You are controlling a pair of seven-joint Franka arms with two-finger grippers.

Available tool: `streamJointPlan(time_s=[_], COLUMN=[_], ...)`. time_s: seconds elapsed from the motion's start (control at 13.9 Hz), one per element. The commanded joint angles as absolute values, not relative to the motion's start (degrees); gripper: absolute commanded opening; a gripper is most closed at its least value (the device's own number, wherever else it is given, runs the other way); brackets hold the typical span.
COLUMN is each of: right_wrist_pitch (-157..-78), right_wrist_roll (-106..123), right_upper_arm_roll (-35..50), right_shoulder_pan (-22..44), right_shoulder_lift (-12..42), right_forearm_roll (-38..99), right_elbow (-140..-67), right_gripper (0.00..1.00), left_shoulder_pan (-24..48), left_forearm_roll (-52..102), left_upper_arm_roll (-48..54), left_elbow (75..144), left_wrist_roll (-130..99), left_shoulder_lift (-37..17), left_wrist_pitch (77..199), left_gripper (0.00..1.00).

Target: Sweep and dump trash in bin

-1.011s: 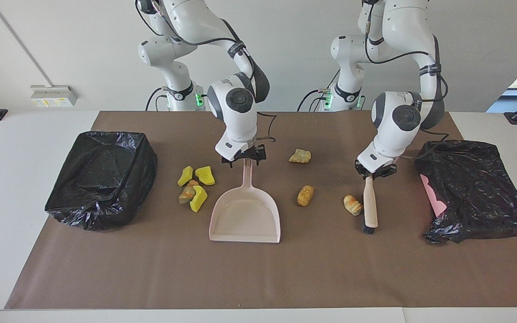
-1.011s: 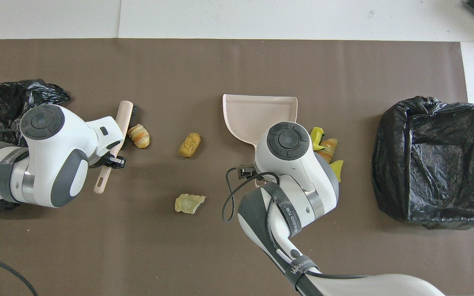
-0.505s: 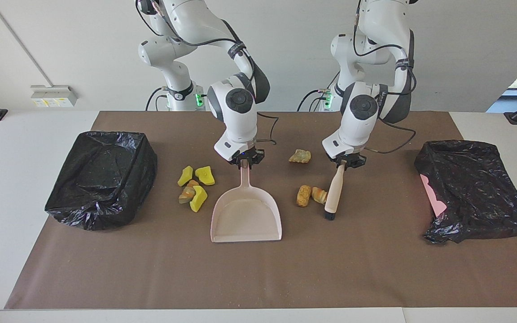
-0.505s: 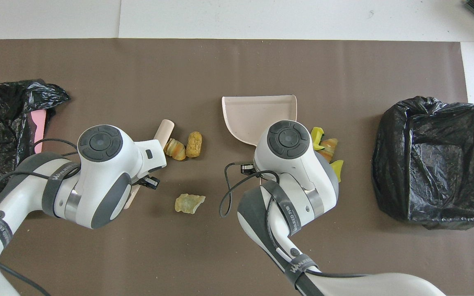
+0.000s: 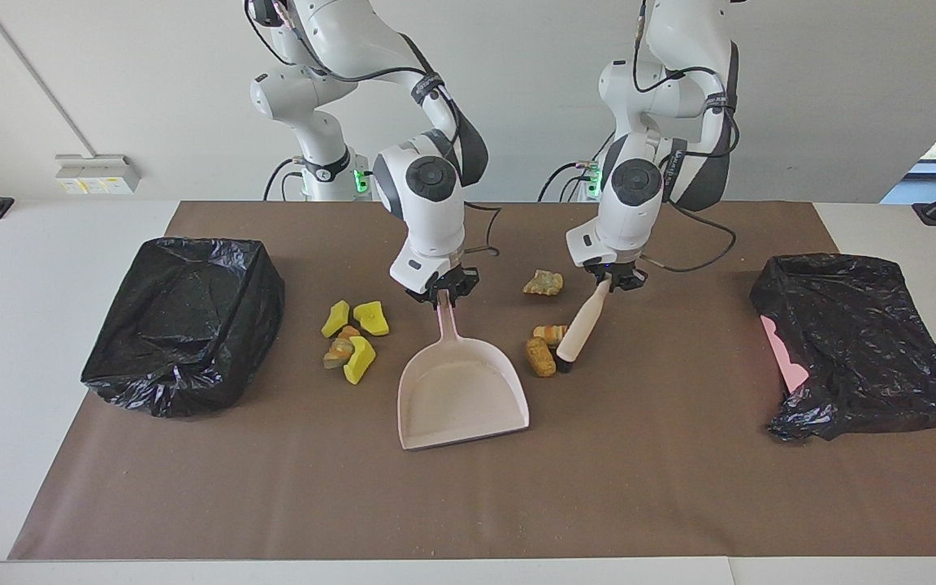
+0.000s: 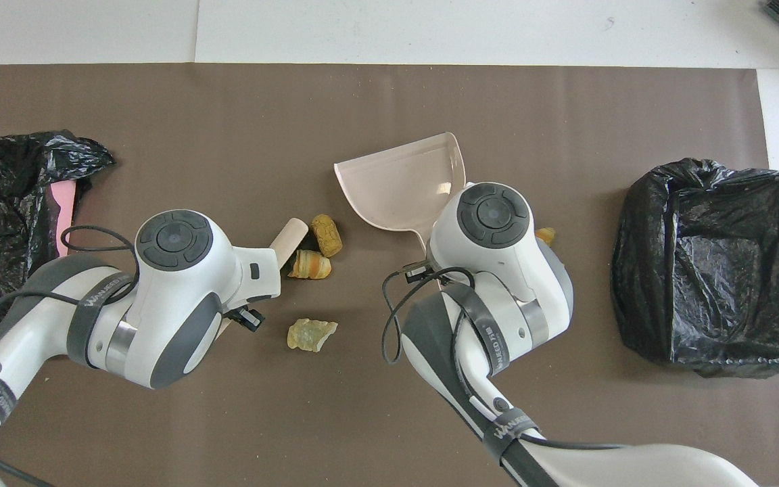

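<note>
Trash: two bread lumps (image 5: 543, 347) just beside dustpan's closed side, at brush (image 5: 578, 332) tip; third lump (image 5: 543, 283) nearer robots than dustpan; yellow sponge chunks (image 5: 353, 335) between dustpan and bin (image 5: 184, 321).
Left gripper (image 5: 616, 279) jaws clamped on brush handle; right gripper (image 5: 440, 292) jaws clamped on dustpan handle.
Advice: keep dustpan lip flat on surface, turn mouth toward lumps; sweep low, short, straight in so lumps don't roll past rim.

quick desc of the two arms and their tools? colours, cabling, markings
Both arms: glossy white shells with dark grey joint bands and round grey wrist caps. Loose black cables loop outside them, held by black printed straps. Green lights glow at the bases. The left tool and right tool are small, black, two-fingered.
</note>
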State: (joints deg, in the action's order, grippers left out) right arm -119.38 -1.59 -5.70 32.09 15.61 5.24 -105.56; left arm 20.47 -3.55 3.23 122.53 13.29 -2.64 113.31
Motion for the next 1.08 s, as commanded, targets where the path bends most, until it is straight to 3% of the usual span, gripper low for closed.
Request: streamJointPlan(time_s=[0.0,0.22,0.51,0.72,1.01], right_wrist_pitch=[-115.51,-112.33,-113.02,-118.28,-118.3], right_wrist_roll=[18.38,34.22,54.11,57.74,54.86], right_upper_arm_roll=[-5.45,-5.54,-5.54,-5.54,-5.54], right_shoulder_pan=[28.13,27.6,27.95,28.65,31.89], right_shoulder_lift=[11.88,9.59,7.57,5.02,3.35], right_forearm_roll=[6.15,5.54,0.55,-1.84,-8.07], right_elbow=[-106.26,-108.01,-111.87,-116.88,-118.82], right_gripper=[0.0,0.0,0.0,0.0,0.0], left_shoulder_pan=[18.64,17.24,17.23,17.93,19.68], left_forearm_roll=[-2.46,-2.46,-2.29,-1.85,2.28], left_upper_arm_roll=[2.64,2.72,2.72,2.81,2.9], left_elbow=[122.08,123.13,125.94,126.65,126.74], left_wrist_roll=[14.34,5.15,-5.93,-9.05,-7.73], left_shoulder_lift=[0.78,2.19,1.76,-1.48,-2.46], left_wrist_pitch=[110.39,108.54,115.37,121.46,122.17], left_gripper=[0.0,0.0,0.0,0.0,0.0])
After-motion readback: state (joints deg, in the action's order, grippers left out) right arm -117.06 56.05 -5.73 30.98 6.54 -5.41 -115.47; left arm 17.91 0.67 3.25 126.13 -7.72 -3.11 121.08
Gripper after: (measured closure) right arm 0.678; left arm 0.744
